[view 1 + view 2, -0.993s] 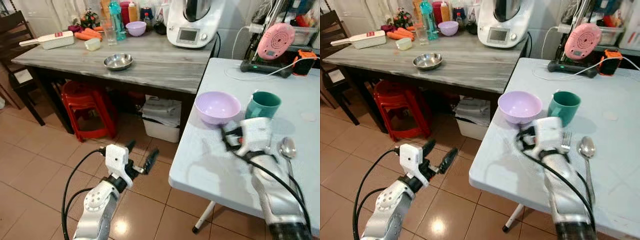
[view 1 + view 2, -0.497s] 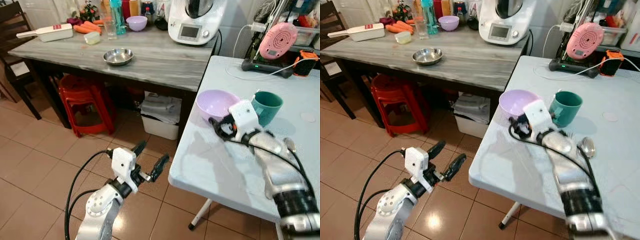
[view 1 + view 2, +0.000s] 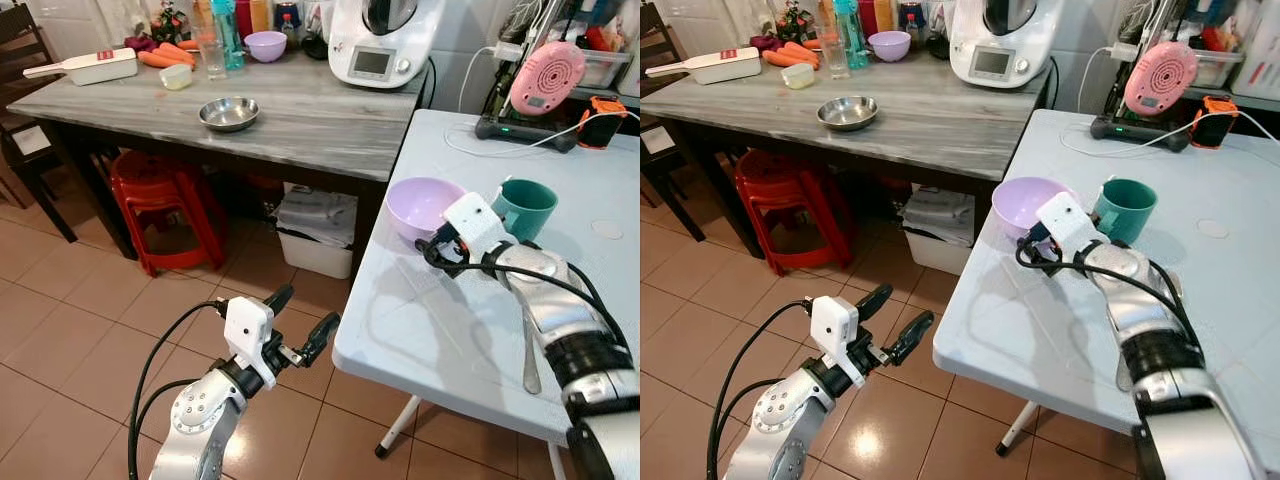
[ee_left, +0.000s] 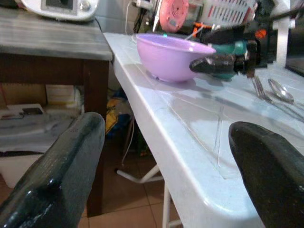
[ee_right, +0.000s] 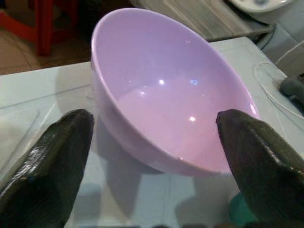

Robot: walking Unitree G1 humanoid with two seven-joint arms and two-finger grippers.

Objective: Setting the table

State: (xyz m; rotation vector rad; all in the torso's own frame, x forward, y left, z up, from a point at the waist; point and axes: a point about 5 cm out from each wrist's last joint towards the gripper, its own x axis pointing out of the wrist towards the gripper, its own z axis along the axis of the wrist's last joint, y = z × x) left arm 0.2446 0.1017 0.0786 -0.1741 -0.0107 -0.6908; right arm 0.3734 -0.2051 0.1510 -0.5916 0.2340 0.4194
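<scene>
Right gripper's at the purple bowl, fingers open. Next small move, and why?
Probably ease the right gripper forward to straddle the rim of the lilac plastic bowl, then close. Its fingers are open, aimed at the near wall without touching it yet.

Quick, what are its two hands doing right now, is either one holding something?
Left hand: open, holding nothing, out over the floor beside the white table.
Right hand: open, holding nothing, fingers spread toward the purple bowl.
</scene>
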